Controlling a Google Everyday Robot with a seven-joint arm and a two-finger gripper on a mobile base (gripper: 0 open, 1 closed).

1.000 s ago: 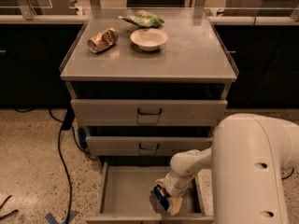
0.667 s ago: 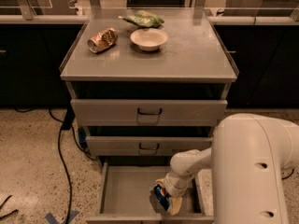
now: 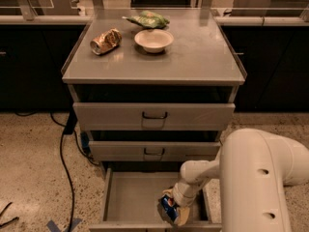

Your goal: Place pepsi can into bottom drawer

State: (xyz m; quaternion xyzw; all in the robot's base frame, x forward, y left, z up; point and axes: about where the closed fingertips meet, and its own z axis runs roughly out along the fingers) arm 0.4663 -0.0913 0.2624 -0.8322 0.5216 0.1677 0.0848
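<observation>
The bottom drawer [image 3: 128, 197] is pulled out at the base of the grey cabinet, its flat grey floor showing. My gripper [image 3: 170, 210] reaches down into the drawer's front right part, below the white arm [image 3: 203, 173]. The blue pepsi can [image 3: 168, 206] sits between the gripper's parts, low over the drawer floor near the front wall. Whether the can rests on the floor is hidden by the gripper.
On the cabinet top [image 3: 203, 57] lie a gold-brown can [image 3: 105, 41] on its side, a white bowl [image 3: 153, 39] and a green bag [image 3: 147, 19]. Two closed drawer fronts [image 3: 153, 116] sit above. A black cable [image 3: 63, 149] runs over the floor at the left.
</observation>
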